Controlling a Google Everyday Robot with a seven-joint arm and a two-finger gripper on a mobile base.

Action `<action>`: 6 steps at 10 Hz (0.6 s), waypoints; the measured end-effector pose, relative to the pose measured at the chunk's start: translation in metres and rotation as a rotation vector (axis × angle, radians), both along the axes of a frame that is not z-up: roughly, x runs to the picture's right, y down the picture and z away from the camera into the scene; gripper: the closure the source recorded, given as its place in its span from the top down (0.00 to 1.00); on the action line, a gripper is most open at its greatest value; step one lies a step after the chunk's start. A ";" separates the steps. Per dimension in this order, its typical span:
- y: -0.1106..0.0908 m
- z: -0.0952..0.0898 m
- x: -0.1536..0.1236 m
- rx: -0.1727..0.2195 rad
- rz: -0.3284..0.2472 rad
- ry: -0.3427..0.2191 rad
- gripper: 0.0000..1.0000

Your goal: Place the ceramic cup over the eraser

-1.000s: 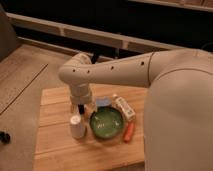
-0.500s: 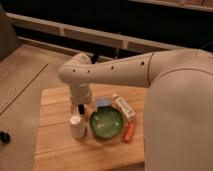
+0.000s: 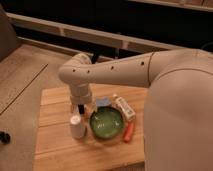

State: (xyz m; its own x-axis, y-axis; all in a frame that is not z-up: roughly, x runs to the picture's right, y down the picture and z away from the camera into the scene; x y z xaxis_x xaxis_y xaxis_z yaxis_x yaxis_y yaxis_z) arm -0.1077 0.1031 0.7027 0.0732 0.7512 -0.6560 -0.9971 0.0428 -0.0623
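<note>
The ceramic cup (image 3: 76, 127) is small, white and tapered. It stands on the wooden table (image 3: 55, 150), just left of the green bowl. My gripper (image 3: 78, 107) hangs from the wrist directly behind and above the cup, close to it but not around it. A small narrow dark shape (image 3: 81, 108) shows under the wrist just behind the cup. I cannot tell whether it is the eraser or part of the gripper. My arm comes in from the right across the back of the table.
A round green bowl (image 3: 106, 123) sits at the table's middle. A pale blue flat block (image 3: 103, 102) and a white rectangular box (image 3: 124, 107) lie behind it. An orange-red stick-like object (image 3: 128, 132) lies at its right. The table's left edge drops to the floor.
</note>
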 end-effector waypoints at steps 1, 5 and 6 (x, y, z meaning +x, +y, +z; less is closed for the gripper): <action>0.000 0.000 0.000 0.000 0.000 0.000 0.65; -0.001 0.001 0.000 0.006 -0.007 -0.006 0.65; 0.000 0.001 -0.006 0.018 -0.043 -0.031 0.65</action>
State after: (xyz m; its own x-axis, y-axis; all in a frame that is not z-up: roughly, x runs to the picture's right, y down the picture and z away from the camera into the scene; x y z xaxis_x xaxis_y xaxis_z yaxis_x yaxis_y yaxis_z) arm -0.1134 0.1027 0.7042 0.1259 0.7588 -0.6390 -0.9919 0.0868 -0.0924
